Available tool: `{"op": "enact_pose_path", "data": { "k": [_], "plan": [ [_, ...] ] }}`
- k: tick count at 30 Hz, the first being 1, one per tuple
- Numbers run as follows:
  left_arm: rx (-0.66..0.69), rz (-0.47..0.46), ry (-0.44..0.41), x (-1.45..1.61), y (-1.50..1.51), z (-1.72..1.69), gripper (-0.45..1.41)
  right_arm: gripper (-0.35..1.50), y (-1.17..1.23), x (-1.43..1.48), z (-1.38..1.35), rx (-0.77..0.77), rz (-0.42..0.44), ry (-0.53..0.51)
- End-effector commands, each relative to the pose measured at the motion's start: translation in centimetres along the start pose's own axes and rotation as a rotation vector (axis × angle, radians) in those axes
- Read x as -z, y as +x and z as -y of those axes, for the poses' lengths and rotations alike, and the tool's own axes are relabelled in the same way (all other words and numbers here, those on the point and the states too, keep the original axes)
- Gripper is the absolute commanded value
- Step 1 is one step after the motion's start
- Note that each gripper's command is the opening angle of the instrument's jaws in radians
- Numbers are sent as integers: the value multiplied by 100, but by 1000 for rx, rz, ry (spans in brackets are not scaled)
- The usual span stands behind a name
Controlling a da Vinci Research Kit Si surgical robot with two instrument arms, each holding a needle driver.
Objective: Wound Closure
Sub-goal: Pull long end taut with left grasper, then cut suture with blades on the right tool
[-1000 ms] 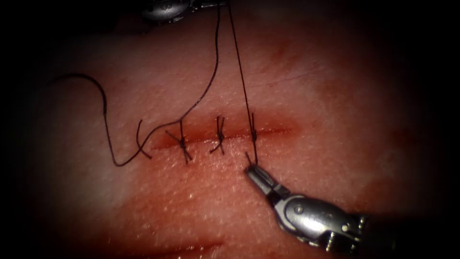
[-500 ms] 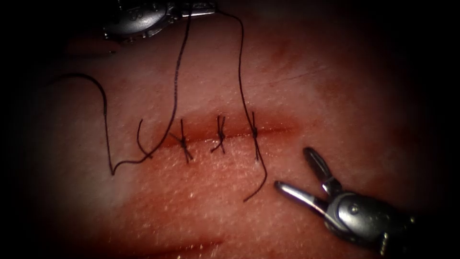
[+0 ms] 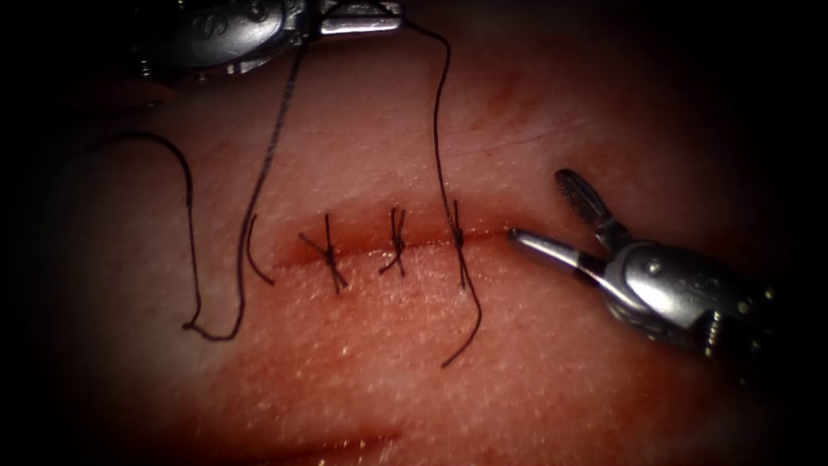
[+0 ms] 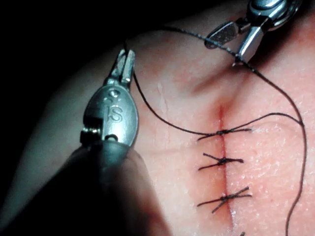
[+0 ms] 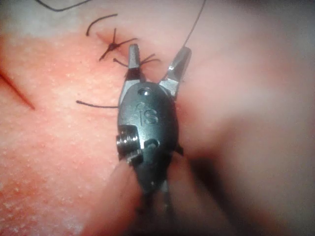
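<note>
You had your left tool [image 3: 358, 17] pinching the thread [image 3: 437, 138] above the cut [image 3: 388, 246], right tool [image 3: 539, 216] spread empty by its right end, so I'd have kept tension gentle.

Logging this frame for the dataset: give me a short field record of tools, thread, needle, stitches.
left hand: small steel two-jawed left hand, shut on the thin dark suture thread
right hand: matching steel right hand, open, holding nothing, at the cut's right end
thread: runs from the left hand down to the rightmost knot; loose tail lies below the cut
needle: cannot tell where it is
stitches: three dark knotted stitches across the red cut
tissue: pale pink pork-belly tissue
</note>
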Motion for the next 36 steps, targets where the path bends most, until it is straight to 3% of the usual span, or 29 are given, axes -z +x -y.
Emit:
{"op": "enact_pose_path", "data": {
  "k": [1,8,13,17,36],
  "plan": [
    [-7,1,3,-5,3,5,-45,130,0,-21,6,1,14,4],
    [-29,-8,-3,-6,30,5,-45,130,-1,-50,22,52,44,1],
    [-36,-15,-7,-6,43,4,-45,106,-9,-65,30,76,83,-6],
    [-44,-21,-10,-6,52,4,-45,103,-20,-80,34,102,97,-38],
    [-49,-31,-15,-7,63,-6,-45,83,-29,-135,34,145,77,-104]
  ]
}}
